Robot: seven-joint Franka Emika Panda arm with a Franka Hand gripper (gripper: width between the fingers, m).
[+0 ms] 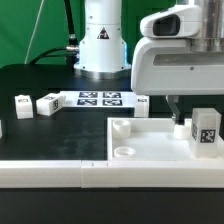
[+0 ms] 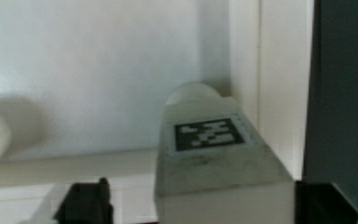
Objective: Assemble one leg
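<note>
As you look down the wrist view, your gripper (image 2: 197, 200) has its jaws spread wide, one dark fingertip (image 2: 91, 200) on each side of the leg (image 2: 206, 150), neither visibly touching it: released, holding nothing. That leg is a small white plastic block, smooth, with a black-and-white square tag on its face. It stands upright on the large white square part (image 1: 150, 148), near its corner at the exterior view's right, with the raised rim just beside it. Farther back on the black worktop (image 1: 50, 80) you have a few loose legs (image 1: 47, 102) alike, then the marker board (image 1: 98, 98).
</note>
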